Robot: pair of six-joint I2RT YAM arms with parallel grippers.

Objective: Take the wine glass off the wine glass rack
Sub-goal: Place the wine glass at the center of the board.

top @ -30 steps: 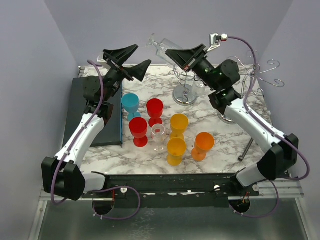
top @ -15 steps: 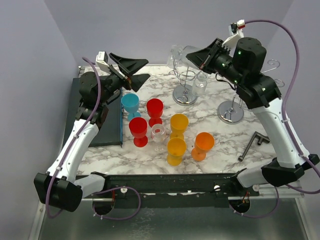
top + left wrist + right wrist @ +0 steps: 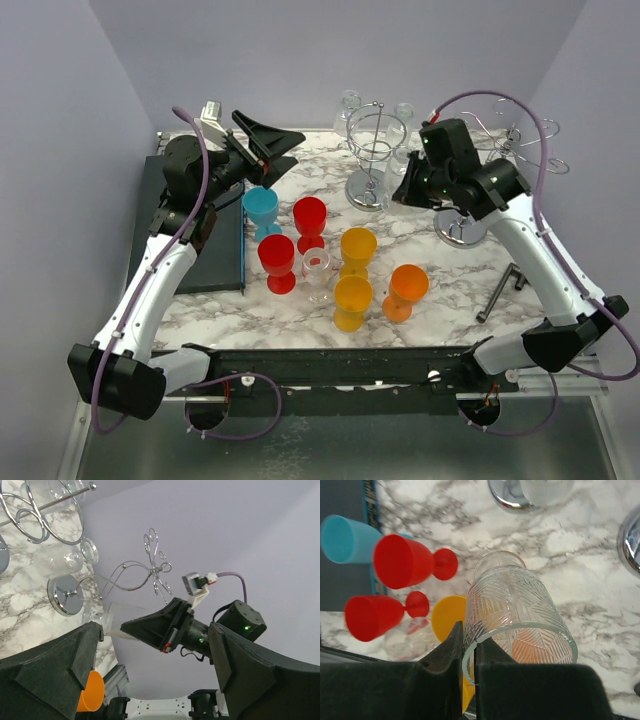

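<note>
Where right fingers (image 3: 445, 656) meet, wine glass (image 3: 512, 607) rim sits pinched.

Lab booth — lavender walls (image 3: 330, 50), marble tabletop (image 3: 450, 285)

Wine glass (image 3: 512, 615) sits in the right gripper (image 3: 469, 647), rim pinched between its fingers. Goblet cluster (image 3: 395, 562) stands on the table (image 3: 600, 595) left of the gripper and beneath it; one rack base (image 3: 502, 492) lies ahead, a second rack base (image 3: 632, 535) off to its right, both on the table.
</note>
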